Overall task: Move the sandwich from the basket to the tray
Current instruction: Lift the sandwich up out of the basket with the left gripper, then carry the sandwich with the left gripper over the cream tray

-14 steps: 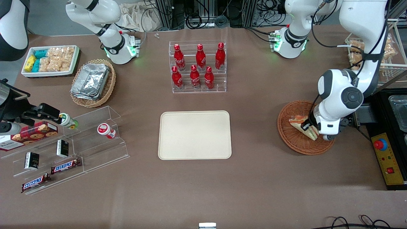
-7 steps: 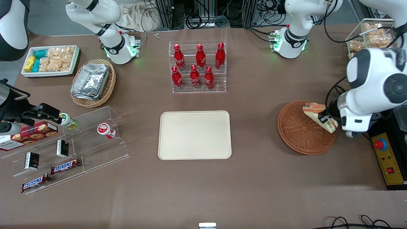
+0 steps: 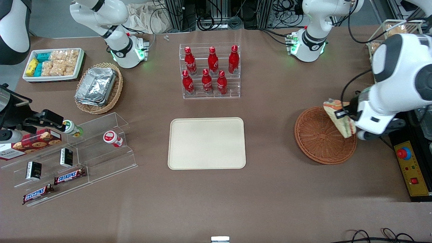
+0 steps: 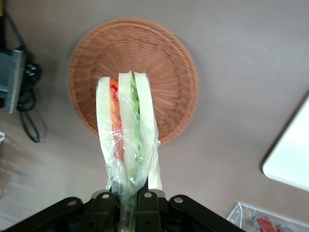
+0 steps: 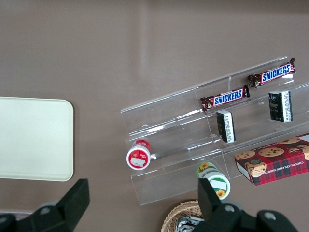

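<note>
We see the left arm's end effector point(image 3: 345, 114) raised above the working arm's end of the table point(image 3: 270, 189), over the rim of the round reddish-brown woven wicker basket point(image 3: 319, 143). Its fingers point(image 4: 145, 203) are pinching the plastic-wrapped triangular sandwich wedge with pale bread and red-orange and green filling point(image 3: 339, 117) at one end. In the wrist view the sandwich point(image 4: 126, 130) hangs clear of the basket point(image 4: 164, 72), not touching it, layers edge-on. The end effector point(image 4: 128, 205) clamps the wrap and bread between its two black fingers.

The flat cream-beige rectangular plastic tray with rounded corners point(image 3: 206, 143) sits mid-table, well apart from the basket, toward the parked arm's end from it. A corner of the tray point(image 4: 289, 154) shows in the wrist view.

A clear acrylic rack of six red cola bottles point(image 3: 209, 71) stands farther from the front camera than the tray. A lighter tan wicker basket holding silver foil trays point(image 3: 98, 87) lies toward the parked arm's end.
</note>
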Controlling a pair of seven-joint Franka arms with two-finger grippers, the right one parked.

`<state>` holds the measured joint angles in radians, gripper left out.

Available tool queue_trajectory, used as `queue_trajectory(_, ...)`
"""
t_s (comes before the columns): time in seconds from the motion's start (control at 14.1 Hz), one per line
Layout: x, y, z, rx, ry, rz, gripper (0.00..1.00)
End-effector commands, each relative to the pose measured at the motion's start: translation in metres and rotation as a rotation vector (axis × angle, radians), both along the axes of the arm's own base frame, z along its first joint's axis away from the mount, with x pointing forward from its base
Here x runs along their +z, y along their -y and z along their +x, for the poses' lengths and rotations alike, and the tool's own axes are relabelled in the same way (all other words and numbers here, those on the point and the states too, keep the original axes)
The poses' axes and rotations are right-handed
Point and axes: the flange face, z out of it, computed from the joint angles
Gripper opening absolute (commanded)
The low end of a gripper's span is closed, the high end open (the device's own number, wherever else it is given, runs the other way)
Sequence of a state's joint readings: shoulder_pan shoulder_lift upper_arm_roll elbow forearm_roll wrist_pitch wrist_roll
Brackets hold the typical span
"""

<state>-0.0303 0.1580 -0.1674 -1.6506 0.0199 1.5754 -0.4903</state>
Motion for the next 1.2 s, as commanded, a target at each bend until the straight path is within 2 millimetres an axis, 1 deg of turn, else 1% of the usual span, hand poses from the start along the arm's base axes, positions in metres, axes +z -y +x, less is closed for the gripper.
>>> queue_trajectory(0.0, 0.007, 0.044, 0.0, -0.099, 0.004, -0.031, 0.0)
queue_trajectory(0.14, 0.003, 0.085, -0.004, -0.169, 0.027, -0.058, 0.01)
queue_trajectory(0.21, -0.002, 0.109, -0.008, -0.213, 0.029, -0.072, 0.01)
queue_trajectory(0.28, -0.012, 0.131, -0.01, -0.254, 0.036, -0.084, 0.01)
queue_trajectory(0.35, -0.015, 0.157, -0.016, -0.299, 0.054, -0.103, 0.01)
queue_trajectory(0.43, -0.024, 0.18, -0.019, -0.324, 0.064, -0.118, 0.0)
queue_trajectory(0.5, -0.038, 0.201, -0.022, -0.35, 0.069, -0.138, 0.0)
queue_trajectory(0.71, -0.071, 0.252, -0.023, -0.378, 0.128, -0.198, 0.0)
queue_trajectory(0.78, -0.083, 0.263, -0.022, -0.375, 0.143, -0.216, 0.0)
queue_trajectory(0.99, -0.125, 0.277, -0.014, -0.361, 0.142, -0.262, 0.0)
queue_trajectory(1.13, -0.147, 0.299, -0.02, -0.389, 0.148, -0.276, 0.0)
